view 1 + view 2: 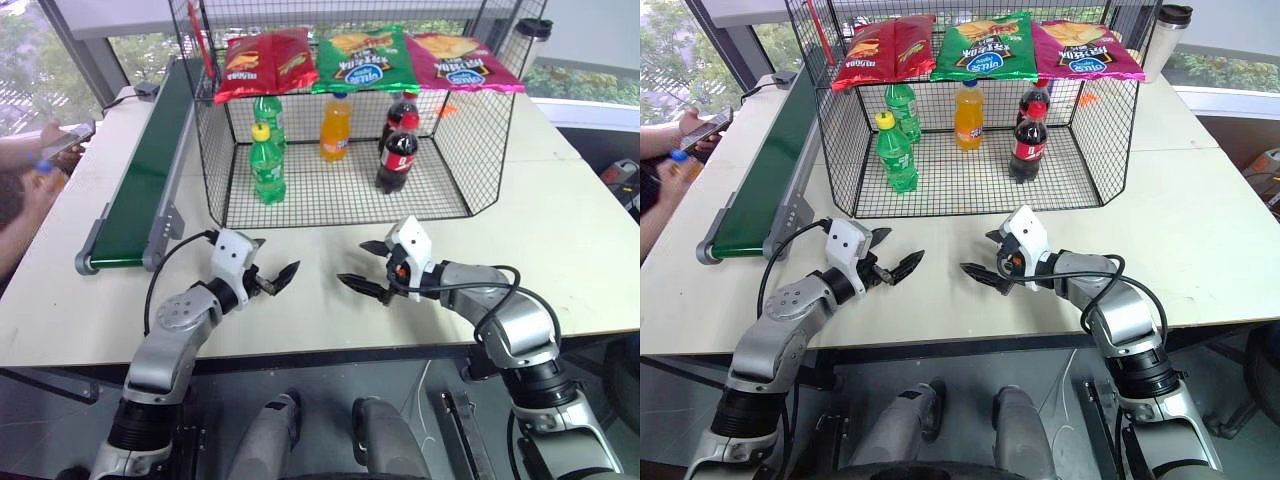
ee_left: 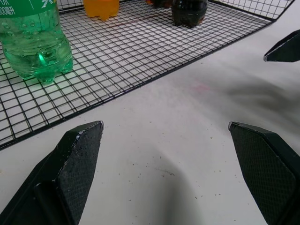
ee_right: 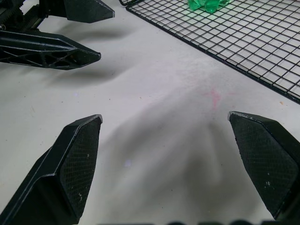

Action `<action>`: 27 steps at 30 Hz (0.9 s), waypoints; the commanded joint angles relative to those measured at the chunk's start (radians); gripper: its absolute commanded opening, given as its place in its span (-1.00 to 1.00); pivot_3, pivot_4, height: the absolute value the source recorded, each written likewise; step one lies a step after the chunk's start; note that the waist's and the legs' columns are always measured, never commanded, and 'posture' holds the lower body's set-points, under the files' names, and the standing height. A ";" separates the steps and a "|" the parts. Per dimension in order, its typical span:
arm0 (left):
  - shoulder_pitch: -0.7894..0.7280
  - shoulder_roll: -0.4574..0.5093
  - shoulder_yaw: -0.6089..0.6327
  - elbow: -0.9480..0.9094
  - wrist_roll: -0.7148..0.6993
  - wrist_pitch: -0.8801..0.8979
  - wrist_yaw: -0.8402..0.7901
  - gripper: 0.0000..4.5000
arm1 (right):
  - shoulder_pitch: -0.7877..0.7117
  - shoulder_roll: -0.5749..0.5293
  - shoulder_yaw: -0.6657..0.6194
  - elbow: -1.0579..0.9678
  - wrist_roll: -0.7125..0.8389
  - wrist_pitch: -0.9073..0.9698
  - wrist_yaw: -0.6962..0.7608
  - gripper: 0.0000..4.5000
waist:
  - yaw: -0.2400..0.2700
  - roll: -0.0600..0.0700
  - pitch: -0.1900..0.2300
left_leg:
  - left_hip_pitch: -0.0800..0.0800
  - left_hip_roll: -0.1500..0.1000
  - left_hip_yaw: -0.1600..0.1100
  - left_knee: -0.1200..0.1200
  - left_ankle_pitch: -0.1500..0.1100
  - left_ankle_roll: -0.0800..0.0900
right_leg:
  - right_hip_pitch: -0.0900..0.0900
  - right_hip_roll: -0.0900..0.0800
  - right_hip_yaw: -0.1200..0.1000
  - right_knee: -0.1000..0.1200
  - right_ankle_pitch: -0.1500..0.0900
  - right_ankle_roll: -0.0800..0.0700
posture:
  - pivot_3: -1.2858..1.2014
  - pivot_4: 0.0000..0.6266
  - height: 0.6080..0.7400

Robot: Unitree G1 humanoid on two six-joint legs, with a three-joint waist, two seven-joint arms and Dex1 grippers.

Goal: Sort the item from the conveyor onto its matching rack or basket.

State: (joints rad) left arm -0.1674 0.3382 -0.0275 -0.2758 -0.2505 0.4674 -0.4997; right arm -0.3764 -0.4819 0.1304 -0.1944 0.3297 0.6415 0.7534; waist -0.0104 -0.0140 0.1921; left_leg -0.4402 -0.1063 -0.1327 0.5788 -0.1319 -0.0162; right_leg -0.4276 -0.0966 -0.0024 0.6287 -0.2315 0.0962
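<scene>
Pale and broad, the white surface [image 1: 560, 240] carries everything, with windows and greenery behind it. Along its left edge runs the long, narrow dark green conveyor belt in its grey metal frame [image 1: 140, 185]; the stretch in view is bare. Beside it stands the large black wire-mesh cage with an open front [image 1: 345, 195], crisp bags lying on its sloped top shelf. On the cage's mesh floor, upright near the back and roughly central, stands the clear plastic bottle of orange soda with a blue cap [image 1: 335, 127], green bottles [image 1: 266, 165] to its left and dark cola bottles with red caps [image 1: 398, 148] to its right. So the soda bottle appears already sorted, its long axis vertical.

Both arms hang low over the surface in front of the cage, well apart from the bottle, which lies straight ahead and between them, about equally far from either. The left claw [image 1: 276, 281] is spread wide and empty; the right claw [image 1: 366, 272] likewise stands wide, holding nothing, their tips turned towards one another
</scene>
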 commanded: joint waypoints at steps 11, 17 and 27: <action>0.006 0.005 -0.003 -0.047 -0.006 -0.016 -0.004 1.00 | -0.018 -0.007 -0.016 -0.046 0.019 -0.006 0.007 0.98 | 0.000 0.000 0.000 | 0.000 0.000 0.000 0.000 0.000 0.000 | 0.000 0.000 0.000 0.000 0.000 0.000 | 0.03 -0.52 0.98; 0.005 0.002 -0.008 -0.051 -0.006 -0.009 0.000 1.00 | -0.017 -0.007 -0.015 -0.050 0.024 -0.005 0.007 0.98 | 0.000 0.000 0.000 | 0.000 0.000 0.000 0.000 0.000 0.000 | 0.000 0.000 0.000 0.000 0.000 0.000 | 0.03 -0.52 0.98; 0.009 0.000 -0.013 -0.053 -0.003 -0.010 0.001 1.00 | -0.014 -0.011 -0.015 -0.055 0.028 -0.001 0.011 0.98 | 0.000 0.000 0.000 | 0.000 0.000 0.000 0.000 0.000 0.000 | 0.000 0.000 0.000 0.000 0.000 0.000 | 0.03 -0.52 0.98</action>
State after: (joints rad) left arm -0.1584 0.3371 -0.0289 -0.2877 -0.2504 0.4663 -0.4981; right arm -0.3763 -0.4858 0.1306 -0.1972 0.3400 0.6452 0.7566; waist -0.0104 -0.0140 0.1921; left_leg -0.4406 -0.1063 -0.1327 0.5788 -0.1320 -0.0162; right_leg -0.4277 -0.0967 -0.0025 0.6283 -0.2315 0.0963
